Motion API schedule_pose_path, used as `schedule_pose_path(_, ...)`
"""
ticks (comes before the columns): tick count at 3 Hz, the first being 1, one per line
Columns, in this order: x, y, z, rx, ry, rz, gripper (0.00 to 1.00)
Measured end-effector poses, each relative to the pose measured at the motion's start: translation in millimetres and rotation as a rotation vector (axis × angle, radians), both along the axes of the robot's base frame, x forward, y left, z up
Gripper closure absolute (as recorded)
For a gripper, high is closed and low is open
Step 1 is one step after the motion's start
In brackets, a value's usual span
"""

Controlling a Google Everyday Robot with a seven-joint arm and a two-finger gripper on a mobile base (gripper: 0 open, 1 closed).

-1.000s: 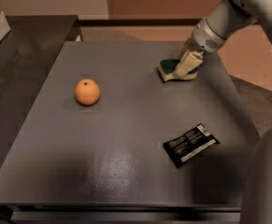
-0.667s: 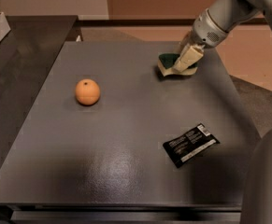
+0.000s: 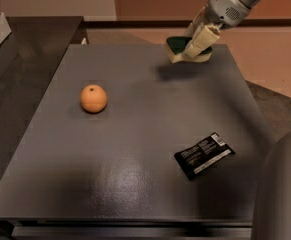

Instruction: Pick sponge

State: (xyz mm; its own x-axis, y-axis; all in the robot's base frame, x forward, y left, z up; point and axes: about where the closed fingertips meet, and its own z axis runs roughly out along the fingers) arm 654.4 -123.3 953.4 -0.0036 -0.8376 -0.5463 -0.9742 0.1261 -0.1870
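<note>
The sponge (image 3: 177, 47) has a dark green scrub top and a pale yellow foam base. It hangs in the air above the far right part of the grey table (image 3: 135, 134), with its shadow on the tabletop below it. My gripper (image 3: 195, 45) is shut on the sponge and comes down from the upper right.
An orange (image 3: 93, 98) sits left of the table's middle. A flat black packet (image 3: 203, 155) lies at the near right. A dark counter (image 3: 30, 39) adjoins the table on the left. Part of my grey body (image 3: 282, 194) fills the lower right corner.
My gripper has lifted the sponge off the table and carried it upward. The orange and the packet have not moved.
</note>
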Motion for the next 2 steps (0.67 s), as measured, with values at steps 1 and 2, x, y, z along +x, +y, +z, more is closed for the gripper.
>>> schedule_pose_path(1,-5.5,4.1,31.2,0.012,-0.048,0.016,1.00)
schedule_pose_path(2,-12.4,7.2,57.1,0.025,-0.094,0.032,1.00)
